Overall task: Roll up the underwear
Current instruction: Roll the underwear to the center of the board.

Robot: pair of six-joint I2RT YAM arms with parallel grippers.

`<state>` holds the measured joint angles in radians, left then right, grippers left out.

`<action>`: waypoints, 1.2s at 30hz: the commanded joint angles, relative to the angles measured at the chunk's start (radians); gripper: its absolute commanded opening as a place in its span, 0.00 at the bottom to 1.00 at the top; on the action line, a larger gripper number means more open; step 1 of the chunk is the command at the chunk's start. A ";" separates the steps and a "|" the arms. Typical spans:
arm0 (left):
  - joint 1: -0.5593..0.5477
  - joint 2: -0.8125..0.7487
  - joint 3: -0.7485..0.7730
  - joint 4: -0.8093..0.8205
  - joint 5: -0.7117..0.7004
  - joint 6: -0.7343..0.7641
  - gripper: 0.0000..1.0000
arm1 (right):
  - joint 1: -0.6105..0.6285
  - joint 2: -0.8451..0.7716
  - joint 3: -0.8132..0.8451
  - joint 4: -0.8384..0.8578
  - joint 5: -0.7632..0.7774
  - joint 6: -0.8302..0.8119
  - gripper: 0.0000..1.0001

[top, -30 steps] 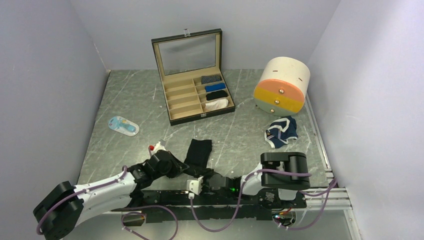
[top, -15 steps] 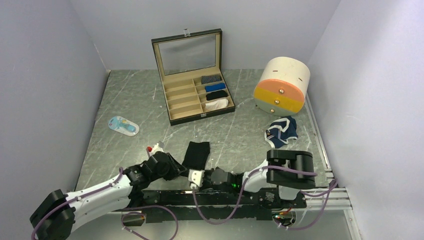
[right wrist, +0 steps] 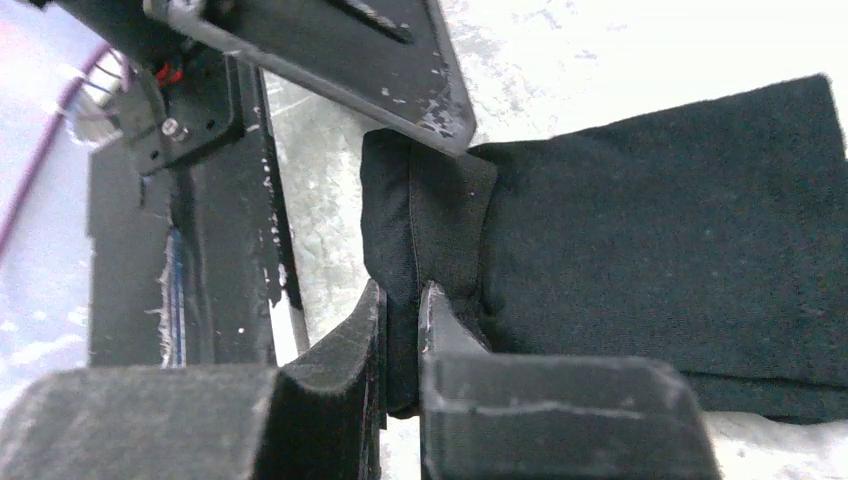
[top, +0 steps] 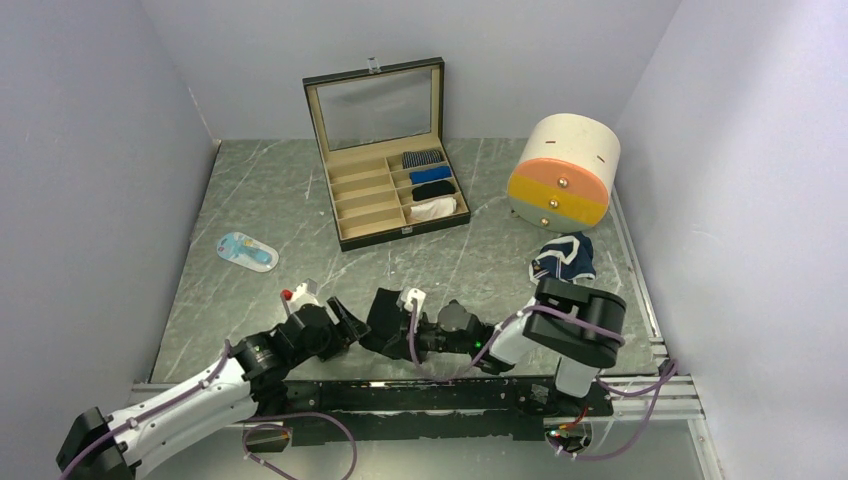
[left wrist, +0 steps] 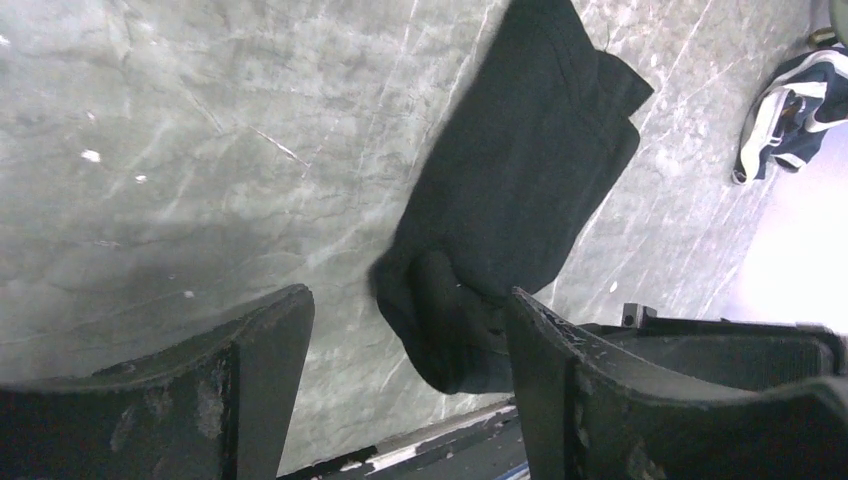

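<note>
The black underwear (top: 388, 312) lies flat near the table's front edge, its near end (left wrist: 450, 325) curled into a short roll. My right gripper (right wrist: 403, 312) is shut on that rolled end, pinching the fold between its fingers; from above it reaches in from the right (top: 398, 336). Just left of the roll, my left gripper (left wrist: 410, 335) stands open, its fingers (left wrist: 255, 380) either side of the roll and apart from it; it shows from above too (top: 352, 322). The navy underwear with white trim (top: 563, 260) lies crumpled at the right (left wrist: 790, 115).
An open black case (top: 372, 205) with rolled cloths in its right compartments stands at the back. A round white drawer unit (top: 563, 170) sits at the back right. A blue-and-white packet (top: 247, 250) lies at the left. The black mounting rail (top: 430, 395) runs along the near edge.
The left gripper has opened and let go of the black underwear's rolled end. The right gripper has shut on it. Both arms are still near the near edge.
</note>
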<state>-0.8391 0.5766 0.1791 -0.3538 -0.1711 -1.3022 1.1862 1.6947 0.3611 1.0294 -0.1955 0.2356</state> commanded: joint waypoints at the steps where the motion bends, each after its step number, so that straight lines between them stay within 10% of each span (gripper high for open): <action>1: 0.006 -0.037 0.002 -0.096 -0.072 0.101 0.76 | -0.063 0.104 -0.005 0.058 -0.166 0.285 0.00; 16: 0.005 -0.239 -0.008 -0.058 -0.013 0.312 0.83 | -0.190 0.311 0.017 0.091 -0.257 0.595 0.00; 36: 0.005 -0.098 -0.054 0.144 0.061 0.439 0.73 | -0.281 0.377 -0.026 0.145 -0.272 0.717 0.01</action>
<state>-0.8371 0.4313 0.1326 -0.3126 -0.1116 -0.8970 0.9188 2.0140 0.3801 1.3624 -0.5121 0.9905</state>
